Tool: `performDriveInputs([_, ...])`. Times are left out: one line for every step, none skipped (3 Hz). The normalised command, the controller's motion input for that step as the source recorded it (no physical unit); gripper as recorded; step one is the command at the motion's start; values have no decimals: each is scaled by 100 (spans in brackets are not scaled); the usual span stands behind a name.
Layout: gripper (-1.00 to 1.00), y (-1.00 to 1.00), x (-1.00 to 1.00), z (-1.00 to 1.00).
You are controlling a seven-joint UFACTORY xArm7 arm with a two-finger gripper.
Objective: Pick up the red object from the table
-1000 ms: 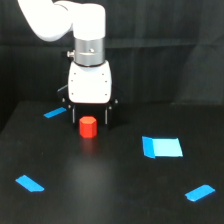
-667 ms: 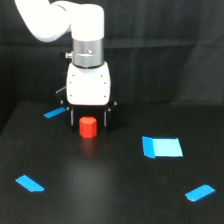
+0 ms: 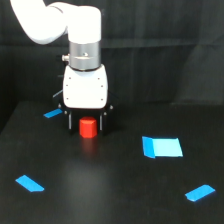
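Note:
The red object (image 3: 88, 128), a small red-orange block, stands upright on the black table (image 3: 115, 195) left of centre in the exterior view. My gripper (image 3: 86, 121) hangs straight above it from the white gripper head. Its two dark fingers (image 3: 70, 122) reach down on either side of the block. A narrow gap shows between each finger and the block, so the gripper is open around it. The block's base looks to be resting on the table.
Flat blue patches lie on the table: a small one (image 3: 53, 113) behind the gripper at the exterior view's left, a large one (image 3: 162, 147) to the right, one (image 3: 30, 183) at the front left and one (image 3: 200, 192) at the front right.
The gripper head has come down a little, so the fingers now reach lower beside the red block. The block itself has not moved.

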Motion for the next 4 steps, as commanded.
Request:
performDriveInputs([-98,-14,5,4])
performDriveInputs([-98,-19,7,16])
performDriveInputs([-99,-12,3,19])
performDriveInputs([-99,-39,-5,94])
